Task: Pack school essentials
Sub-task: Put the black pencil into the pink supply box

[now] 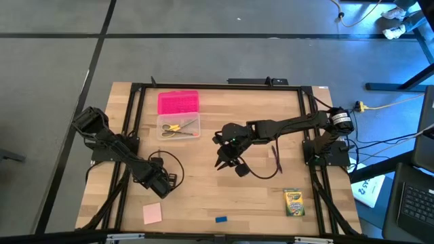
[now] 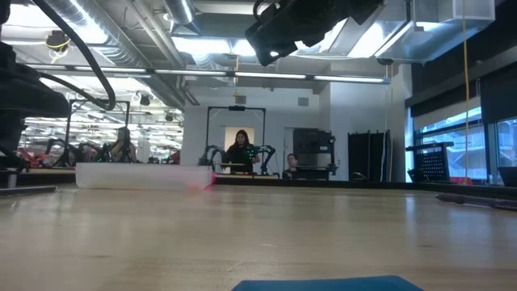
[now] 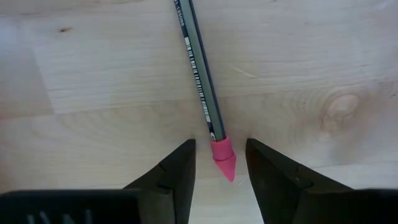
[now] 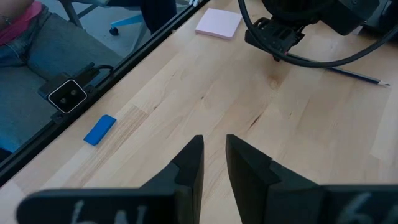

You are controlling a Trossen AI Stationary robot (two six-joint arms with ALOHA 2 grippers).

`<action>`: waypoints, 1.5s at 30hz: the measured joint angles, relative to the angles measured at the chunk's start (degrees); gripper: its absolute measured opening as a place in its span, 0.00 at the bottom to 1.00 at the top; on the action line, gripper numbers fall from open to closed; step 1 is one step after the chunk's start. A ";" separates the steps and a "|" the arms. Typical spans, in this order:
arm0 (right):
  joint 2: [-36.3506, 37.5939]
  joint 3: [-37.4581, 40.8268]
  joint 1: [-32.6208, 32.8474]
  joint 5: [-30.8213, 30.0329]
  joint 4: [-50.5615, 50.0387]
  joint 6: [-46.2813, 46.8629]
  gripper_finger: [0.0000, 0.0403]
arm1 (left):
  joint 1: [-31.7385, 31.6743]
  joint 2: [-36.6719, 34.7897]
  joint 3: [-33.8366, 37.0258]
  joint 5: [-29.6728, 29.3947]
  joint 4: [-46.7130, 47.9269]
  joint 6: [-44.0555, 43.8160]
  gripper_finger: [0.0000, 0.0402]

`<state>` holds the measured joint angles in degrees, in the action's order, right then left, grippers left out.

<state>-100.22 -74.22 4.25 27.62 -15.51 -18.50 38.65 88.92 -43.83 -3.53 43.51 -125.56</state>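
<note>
The left claw (image 3: pixel 219 171) is spread open around a pencil's (image 3: pixel 199 74) pink eraser end on the tabletop (image 3: pixel 93 81), while the right claw (image 4: pixel 214 163) is held slightly parted, empty, mid-table.

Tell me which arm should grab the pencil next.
Left. The left gripper is low over the table with its open jaws either side of the pencil at its pink eraser end. The right gripper hangs empty mid-table.

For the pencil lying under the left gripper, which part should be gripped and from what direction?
Grip the pencil on its grey shaft just above the pink eraser cap, coming straight down from above. It lies flat on the table, and the left gripper is open with a finger on each side of the thin shaft, so closing across it looks workable.
</note>
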 joint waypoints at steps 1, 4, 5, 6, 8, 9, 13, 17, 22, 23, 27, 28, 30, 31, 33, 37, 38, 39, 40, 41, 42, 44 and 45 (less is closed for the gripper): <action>0.00 0.00 0.00 0.00 0.00 -0.02 0.18 | 0.00 0.00 0.00 0.00 0.02 0.03 0.34; 0.00 0.00 0.01 0.00 0.01 -0.01 0.18 | 0.00 0.00 0.00 -0.10 0.01 0.09 0.34; 0.00 0.00 0.01 0.00 0.00 0.00 0.18 | 0.00 0.00 0.00 -0.12 0.00 0.09 0.34; 0.00 0.00 0.00 0.00 0.02 -0.01 0.18 | 0.00 0.00 0.00 -0.14 0.00 0.12 0.34; 0.00 0.00 0.02 0.00 0.00 0.00 0.18 | 0.00 0.00 0.00 -0.15 0.00 0.15 0.34; 0.00 0.00 0.02 -0.02 0.00 0.00 0.18 | 0.02 0.00 0.00 -0.18 0.00 0.15 0.34; 0.00 0.00 0.01 0.00 0.02 0.00 0.18 | 0.07 0.00 0.00 -0.39 0.02 0.17 0.34; 0.00 0.00 0.02 0.00 0.00 0.00 0.18 | 0.37 0.00 0.01 -0.64 0.03 0.14 0.34; 0.00 0.00 0.01 0.00 0.00 -0.02 0.18 | 0.37 0.00 0.03 -0.56 -0.08 -0.17 0.32; 0.00 0.00 0.00 0.00 0.00 0.00 0.18 | 0.37 0.00 0.06 -0.35 -0.09 -0.17 0.31; 0.00 0.00 0.02 0.00 0.00 0.00 0.18 | 0.35 0.00 0.07 0.21 -0.07 -0.17 0.26; 0.00 0.00 0.02 0.00 0.00 -0.01 0.18 | 0.35 0.00 0.09 0.66 -0.04 -0.17 0.25; 0.00 0.00 0.02 0.00 0.00 0.00 0.18 | 0.35 0.00 0.09 1.35 -0.09 -0.17 0.22; 0.00 0.00 0.02 0.00 0.00 -0.02 0.18 | 0.35 0.00 0.09 1.41 -0.12 -0.10 0.20; 0.00 0.00 0.02 0.00 0.02 0.00 0.18 | 0.35 0.00 0.09 1.63 -0.20 0.11 0.17; 0.00 0.00 0.02 0.00 0.02 -0.01 0.18 | 0.52 -0.04 0.09 1.76 -0.26 0.15 0.10; 0.00 0.00 0.00 -0.01 0.01 -0.01 0.18 | 0.50 -0.04 0.09 1.80 -0.26 0.17 0.09; 0.00 0.00 0.01 -0.01 0.01 -0.01 0.18 | 0.61 -0.07 0.07 1.81 -0.26 0.16 0.07; 0.00 0.00 0.02 0.00 0.00 -0.02 0.18 | 0.73 -0.07 0.07 1.74 -0.27 0.17 0.06; 0.00 0.00 0.01 0.00 0.00 -0.02 0.18 | 0.76 -0.07 0.04 1.71 -0.26 0.18 0.05; 0.00 0.00 0.00 0.00 0.02 0.00 0.18 | 0.76 -0.09 0.04 1.73 -0.26 0.30 0.05; 0.00 0.00 0.02 0.00 0.02 0.00 0.18 | 0.76 -0.09 0.02 1.77 -0.24 1.62 0.04; 0.00 0.00 0.01 0.00 0.01 -0.02 0.18 | 0.76 -0.09 0.02 1.79 -0.22 2.07 0.04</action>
<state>-100.22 -74.22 4.26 27.62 -15.50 -18.52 39.42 88.84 -43.81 -1.74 43.29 -123.49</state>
